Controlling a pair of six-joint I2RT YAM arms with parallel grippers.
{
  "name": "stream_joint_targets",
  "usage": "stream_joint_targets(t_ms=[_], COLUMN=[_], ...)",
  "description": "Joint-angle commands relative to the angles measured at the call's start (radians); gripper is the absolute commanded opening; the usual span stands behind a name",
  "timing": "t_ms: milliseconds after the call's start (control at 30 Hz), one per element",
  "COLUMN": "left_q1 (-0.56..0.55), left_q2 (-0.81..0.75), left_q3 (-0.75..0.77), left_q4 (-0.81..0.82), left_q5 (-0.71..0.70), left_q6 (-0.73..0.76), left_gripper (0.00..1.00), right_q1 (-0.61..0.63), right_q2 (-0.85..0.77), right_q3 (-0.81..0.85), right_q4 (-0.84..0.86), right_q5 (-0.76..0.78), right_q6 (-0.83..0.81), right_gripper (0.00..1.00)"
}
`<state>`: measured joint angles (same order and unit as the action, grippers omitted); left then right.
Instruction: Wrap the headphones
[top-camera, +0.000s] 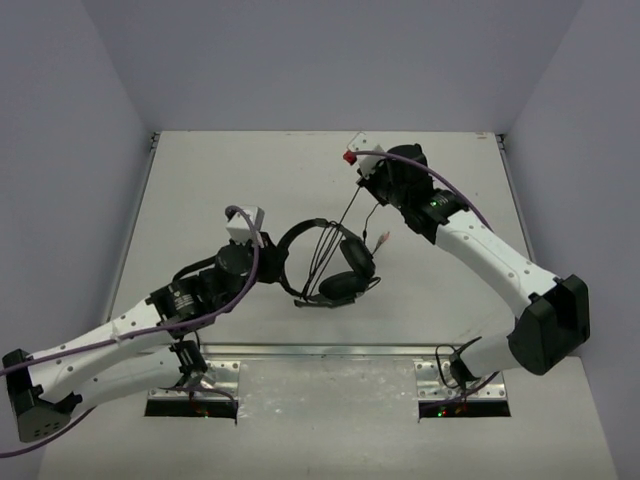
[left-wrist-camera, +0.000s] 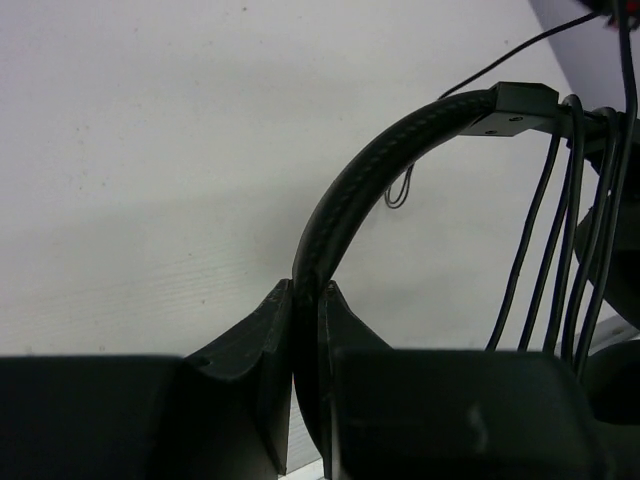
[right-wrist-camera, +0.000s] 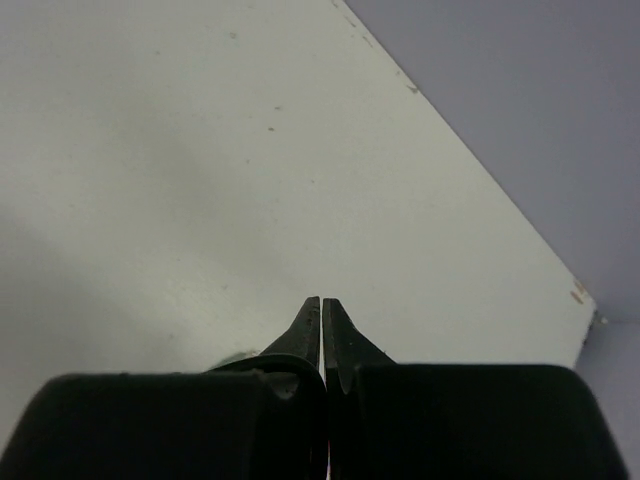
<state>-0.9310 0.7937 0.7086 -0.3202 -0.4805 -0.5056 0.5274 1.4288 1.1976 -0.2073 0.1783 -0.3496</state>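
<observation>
The black headphones (top-camera: 341, 287) are at the middle of the table, ear cups to the right. My left gripper (top-camera: 272, 256) is shut on the curved headband (top-camera: 299, 234). In the left wrist view the headband (left-wrist-camera: 400, 150) runs down between the shut jaws of my left gripper (left-wrist-camera: 308, 286). Several turns of the thin black cord (left-wrist-camera: 560, 250) hang over the band near an ear cup. My right gripper (top-camera: 362, 178) is raised behind the headphones and shut on the cord (top-camera: 352, 205), which runs taut down to them. In the right wrist view the cord (right-wrist-camera: 266, 358) curls into the closed jaws of my right gripper (right-wrist-camera: 322, 300).
A loose cord end (top-camera: 384, 238) lies just right of the ear cups. Lilac walls close in the white table (top-camera: 200, 190) on the left, back and right. Metal base plates (top-camera: 330, 352) line the near edge. Purple robot cables trail along both arms.
</observation>
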Motion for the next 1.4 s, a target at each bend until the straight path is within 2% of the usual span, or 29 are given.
stream_joint_targets(t_ms=[0, 67, 100, 200, 300, 333, 433, 467, 600, 700, 800, 867, 1000, 1167, 1267, 1300, 1367], left_q1=[-0.023, -0.023, -0.022, -0.023, -0.022, -0.022, -0.023, -0.023, -0.022, -0.023, -0.023, -0.023, -0.023, -0.022, -0.022, -0.022, -0.02], left_q2=[-0.079, -0.09, -0.087, -0.054, -0.014, -0.011, -0.013, -0.007, 0.027, 0.013, 0.013, 0.048, 0.137, 0.237, 0.308, 0.344, 0.38], left_q3=[0.094, 0.164, 0.19, 0.304, 0.423, 0.446, 0.471, 0.48, 0.537, 0.546, 0.601, 0.688, 0.84, 0.949, 1.041, 1.089, 1.127], left_q4=[-0.046, -0.072, -0.079, -0.089, -0.094, -0.082, 0.039, 0.085, 0.101, 0.142, 0.122, 0.058, -0.085, -0.195, -0.287, -0.337, -0.361], left_q5=[0.091, 0.054, 0.054, 0.103, 0.157, 0.21, 0.374, 0.396, 0.396, 0.312, 0.156, 0.031, -0.157, -0.398, -0.57, -0.66, -0.731], left_q6=[0.01, 0.007, 0.021, 0.061, 0.071, 0.073, 0.082, 0.075, 0.042, 0.0, -0.046, -0.082, -0.143, -0.194, -0.223, -0.231, -0.226], left_gripper=[0.0, 0.0, 0.0, 0.0, 0.0, 0.0, 0.0, 0.0, 0.0, 0.0, 0.0, 0.0, 0.0, 0.0, 0.01, 0.0, 0.0], right_q1=[-0.026, -0.026, -0.026, -0.026, -0.026, -0.026, -0.026, -0.023, -0.007, 0.008, 0.031, 0.048, 0.098, 0.161, 0.226, 0.25, 0.337], right_q2=[-0.031, -0.076, -0.099, -0.192, -0.241, -0.246, -0.24, -0.232, -0.148, -0.096, -0.07, -0.053, -0.019, -0.002, -0.048, -0.071, -0.152], right_q3=[-0.033, -0.103, -0.137, -0.265, -0.351, -0.371, -0.443, -0.466, -0.487, -0.527, -0.578, -0.619, -0.673, -0.711, -0.742, -0.765, -0.78], right_q4=[0.109, 0.146, 0.196, 0.36, 0.504, 0.554, 0.753, 0.838, 0.95, 1.042, 1.111, 1.144, 1.192, 1.252, 1.212, 1.192, 1.094], right_q5=[-0.165, -0.244, -0.341, -0.468, -0.618, -0.684, -0.761, -0.773, -0.789, -0.795, -0.798, -0.793, -0.783, -0.76, -0.705, -0.642, -0.558], right_q6=[0.139, 0.182, 0.222, 0.299, 0.452, 0.487, 0.635, 0.667, 0.78, 0.834, 0.859, 0.856, 0.844, 0.847, 0.808, 0.79, 0.724], right_gripper=[0.01, 0.01, 0.01, 0.02, 0.07, 0.12, 0.2, 0.2, 0.19, 0.17, 0.16, 0.15, 0.01, 0.01, 0.01, 0.01, 0.01])
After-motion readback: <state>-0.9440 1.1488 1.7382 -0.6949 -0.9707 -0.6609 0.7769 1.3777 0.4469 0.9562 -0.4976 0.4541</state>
